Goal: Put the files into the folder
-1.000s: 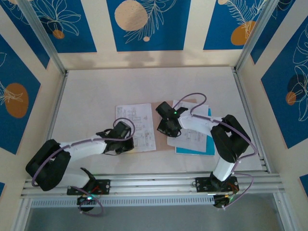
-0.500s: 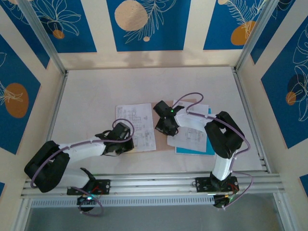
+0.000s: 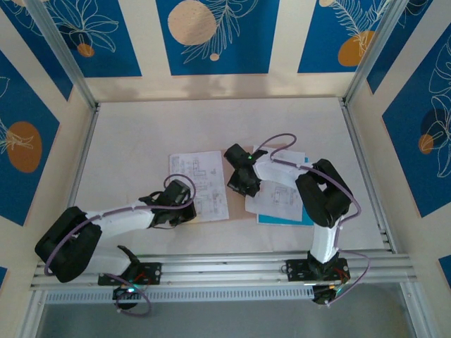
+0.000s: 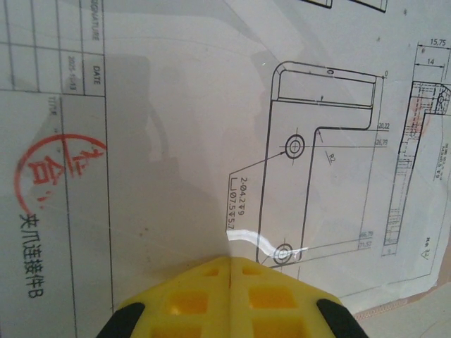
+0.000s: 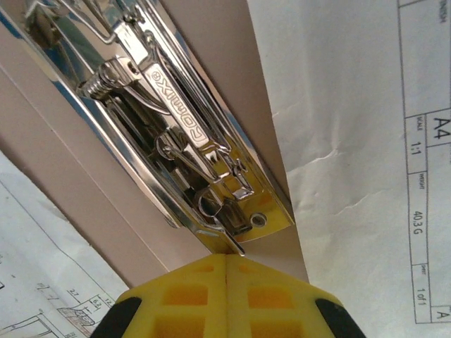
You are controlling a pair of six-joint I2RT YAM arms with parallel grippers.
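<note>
Left pincer point(image 3: 177, 203): shut, yellow fingertips point(image 4: 183, 299) pressed together, nothing held. Hangs over a white drawing sheet point(image 3: 201, 176), at 7 o'clock from the middle of the table point(image 3: 141, 134). Right pincer point(image 3: 243, 184): shut as well and empty, fingertips point(image 5: 183, 296) just beside the near end of the metal clip point(image 5: 176, 141). Folder point(image 3: 237, 208): lies open and flat near the middle, pinkish-tan card showing between the papers. Files: drawing sheet overlaps the 9 o'clock side of the card; more white sheets point(image 3: 282, 201) cover the 3 o'clock side; cyan sheet point(image 3: 285, 220) lies beneath those, its edge peeking out at 5 o'clock.
</note>
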